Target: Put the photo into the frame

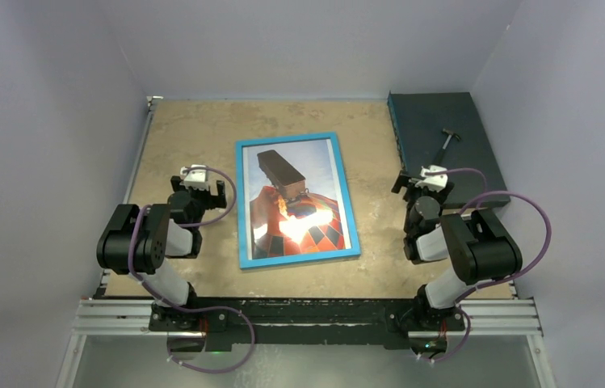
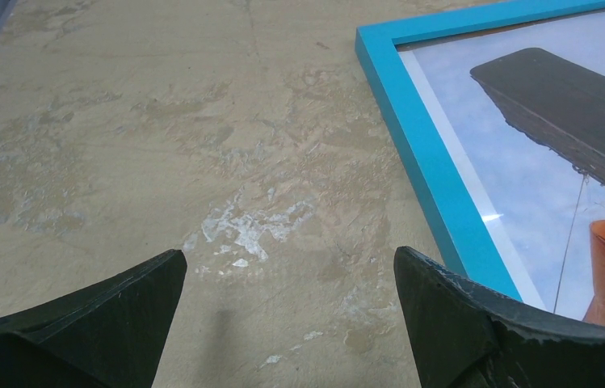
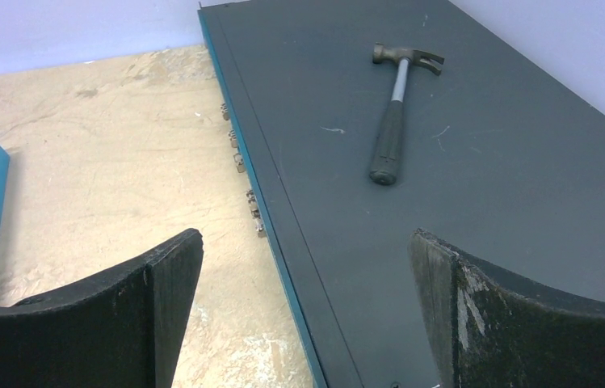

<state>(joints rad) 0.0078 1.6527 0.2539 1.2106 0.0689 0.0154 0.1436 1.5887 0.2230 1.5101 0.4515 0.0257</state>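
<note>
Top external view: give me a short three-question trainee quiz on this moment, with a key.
1. True or false: the photo lies inside the frame, picture side up.
2. The hammer rests on: A the frame, B the dark slab, C the photo.
3. Fill in: the left gripper and the right gripper both stand ___ and hold nothing.
Key: 1 true; 2 B; 3 open.
</note>
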